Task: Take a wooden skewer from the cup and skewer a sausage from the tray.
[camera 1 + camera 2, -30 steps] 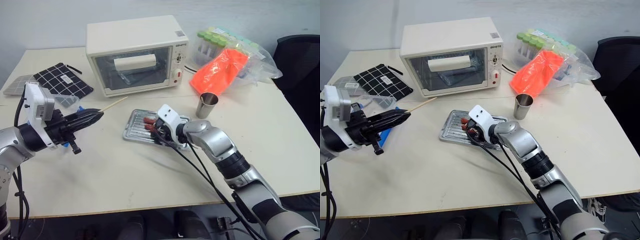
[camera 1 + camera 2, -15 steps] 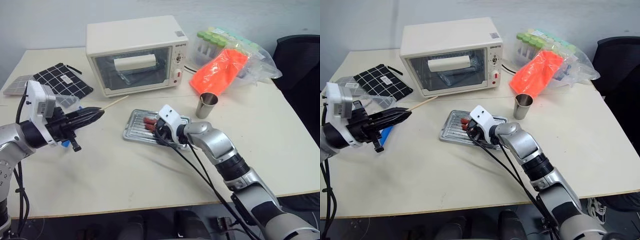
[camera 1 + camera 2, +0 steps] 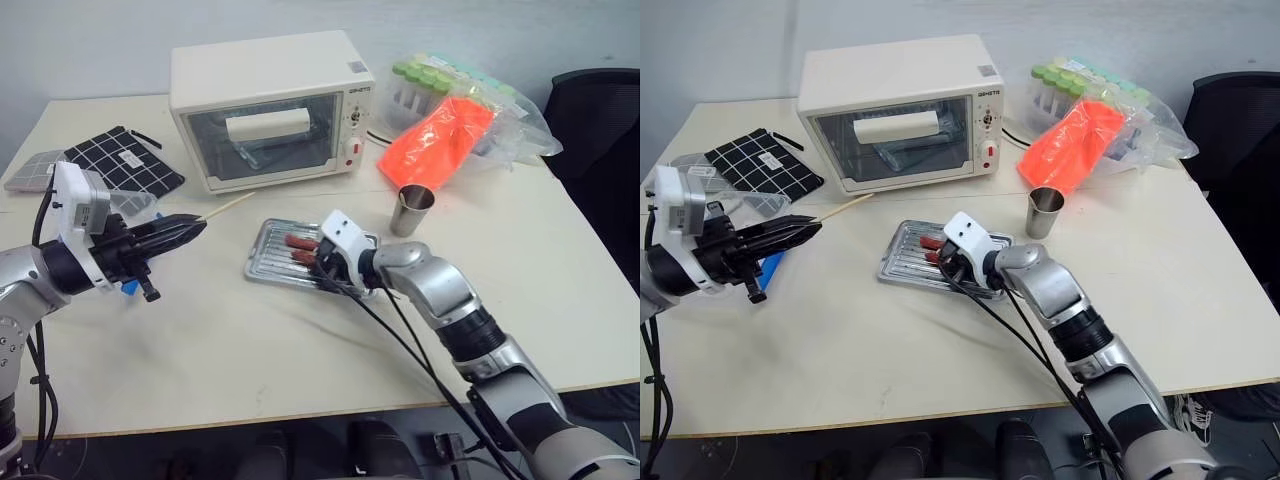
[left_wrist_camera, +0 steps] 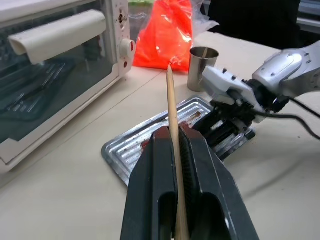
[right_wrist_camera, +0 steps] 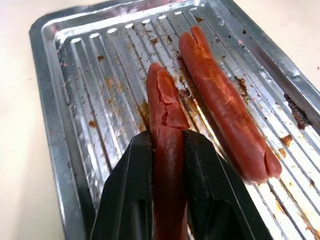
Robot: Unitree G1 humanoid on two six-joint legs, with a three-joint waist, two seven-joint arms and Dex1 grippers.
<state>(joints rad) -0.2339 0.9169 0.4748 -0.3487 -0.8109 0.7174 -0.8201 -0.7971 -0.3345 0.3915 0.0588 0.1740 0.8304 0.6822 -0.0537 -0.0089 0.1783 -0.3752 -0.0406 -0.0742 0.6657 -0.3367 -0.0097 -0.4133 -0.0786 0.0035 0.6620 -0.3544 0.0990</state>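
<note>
Two reddish-brown sausages (image 5: pixel 220 107) lie on the ridged silvery metal tray (image 3: pixel 268 252) mid-worktop; the right hand (image 5: pixel 167 145) clamps the nearer sausage (image 5: pixel 165 130), while the left hand (image 4: pixel 172 137), further left, pinches the thin pale wooden skewer (image 4: pixel 171 107).

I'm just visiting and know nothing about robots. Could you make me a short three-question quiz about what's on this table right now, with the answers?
1. True or false: the left gripper holds a wooden skewer.
2. What is clamped between the right gripper's fingers? A) the steel cup B) a sausage C) an orange bag
3. How many sausages lie on the tray?

Key:
1. True. The skewer sticks out from between the shut fingers.
2. B. The fingers are closed on one sausage, over the tray.
3. Two: the gripped one and a second sausage beside it. The cup stands apart, by the orange bag.
</note>
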